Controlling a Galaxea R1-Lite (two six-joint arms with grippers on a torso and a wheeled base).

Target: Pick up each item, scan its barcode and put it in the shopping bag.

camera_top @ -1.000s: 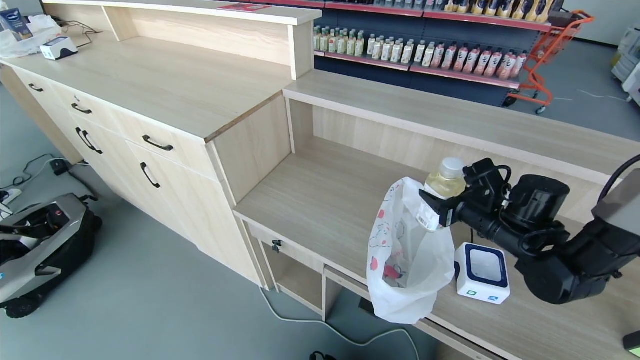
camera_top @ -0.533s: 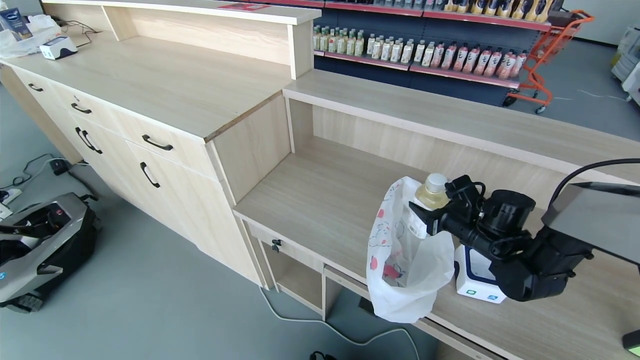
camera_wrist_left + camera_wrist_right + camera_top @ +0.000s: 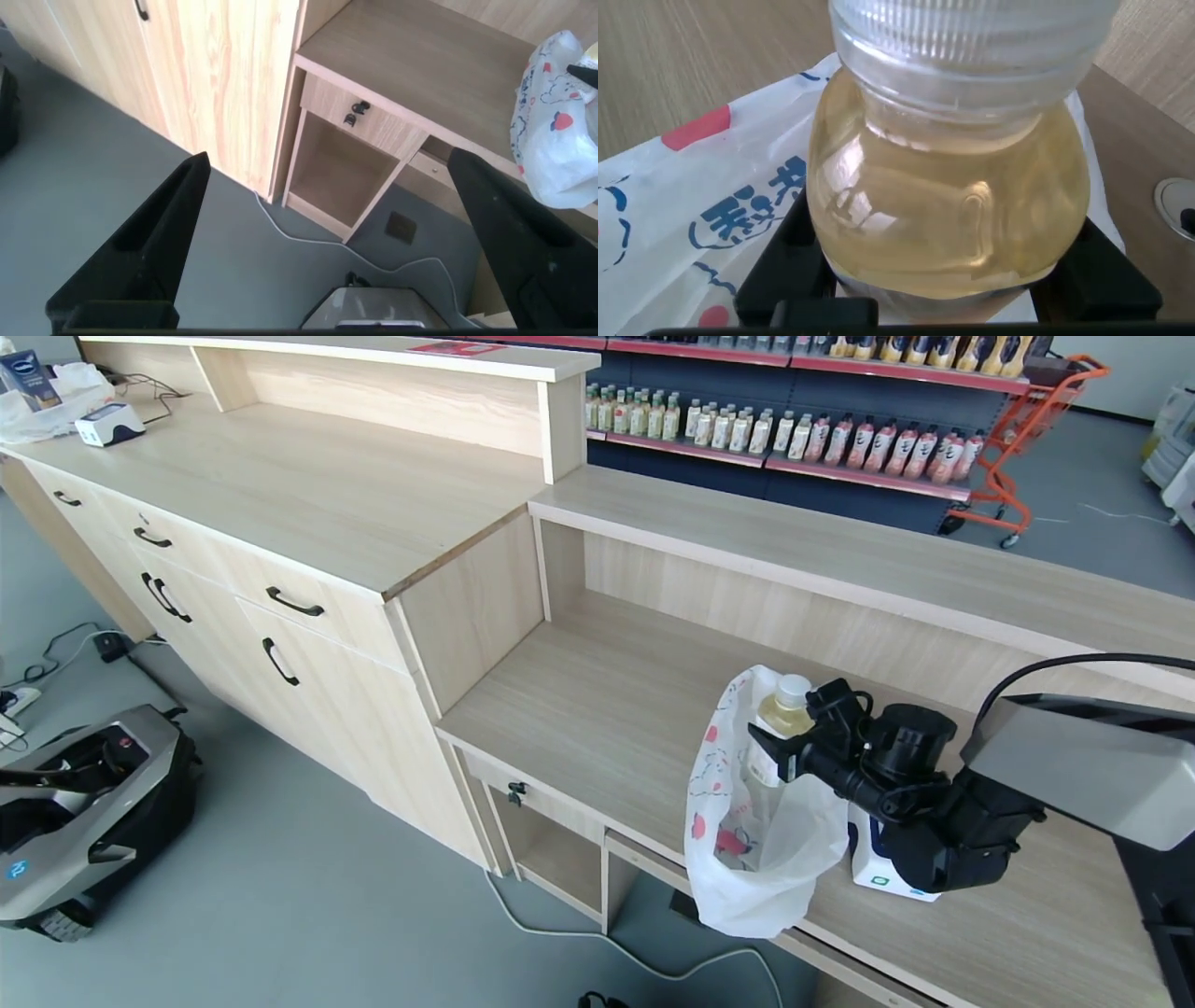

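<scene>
A clear bottle (image 3: 780, 717) of pale yellow liquid with a white cap stands upright in the mouth of the white shopping bag (image 3: 758, 831), which has red and blue prints. My right gripper (image 3: 792, 751) is shut on the bottle's body just below its shoulder. In the right wrist view the bottle (image 3: 948, 187) sits between the black fingers (image 3: 789, 271), with the bag (image 3: 710, 215) right behind it. A white and blue scanner (image 3: 876, 868) sits next to the bag, partly hidden by my arm. My left gripper (image 3: 336, 233) hangs open over the grey floor, well away from the bag (image 3: 556, 140).
The bag stands at the front edge of the low wooden counter (image 3: 597, 709), beside a taller cabinet (image 3: 308, 513) with drawers. A raised ledge (image 3: 840, 560) runs behind. Shelves of bottles (image 3: 775, 429) and an orange cart (image 3: 1036, 420) stand far back. A cable (image 3: 560, 933) lies on the floor.
My right gripper has carried the bottle down and to the left, lowering it into the bag's mouth. The arm now covers more of the scanner.
</scene>
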